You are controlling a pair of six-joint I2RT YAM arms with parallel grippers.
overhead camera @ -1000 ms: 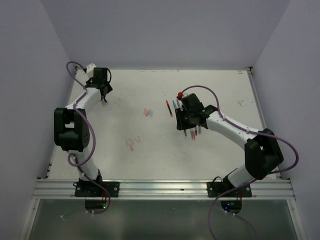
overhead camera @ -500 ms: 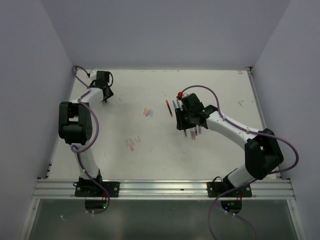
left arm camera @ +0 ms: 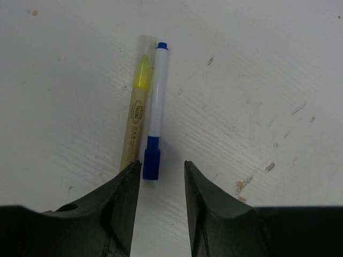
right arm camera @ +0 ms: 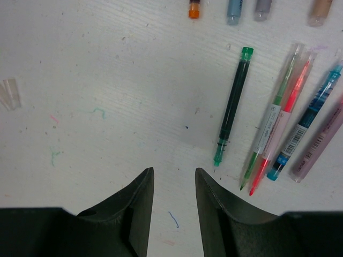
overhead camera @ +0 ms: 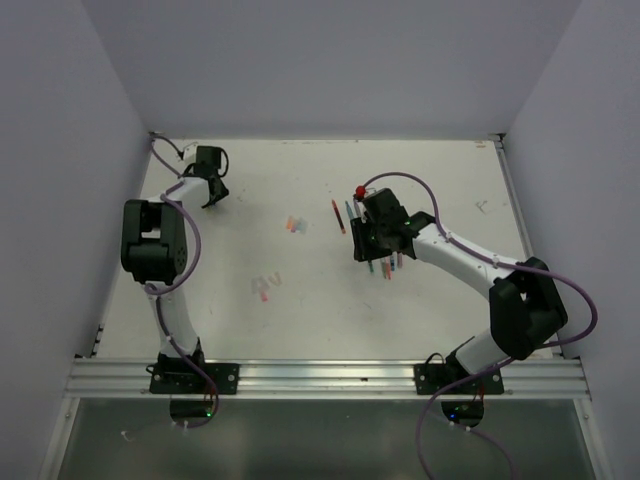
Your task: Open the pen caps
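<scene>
In the left wrist view a white pen lies on the table with its blue pen cap (left arm camera: 151, 163) at the near end. A yellow highlighter (left arm camera: 138, 107) lies alongside it on the left. My left gripper (left arm camera: 162, 166) is open at the table's far-left corner (overhead camera: 208, 190); the blue cap sits just inside its left fingertip (left arm camera: 134, 171), untouched. My right gripper (right arm camera: 173, 171) is open over bare table, holding nothing. A dark green pen (right arm camera: 233, 104) lies just right of it, then a row of green, red, blue and mauve pens (right arm camera: 284, 118).
Small pink and red pieces lie loose mid-table (overhead camera: 293, 224), with more nearer the front (overhead camera: 268, 285). A red pen (overhead camera: 338, 215) lies left of my right gripper (overhead camera: 375, 245). Several pen ends (right arm camera: 234, 10) and a clear cap (right arm camera: 9, 92) lie ahead of it. Walls close in on both sides.
My left gripper has come down toward the table over the corner pens, and its jaws have narrowed. The right arm has not moved.
</scene>
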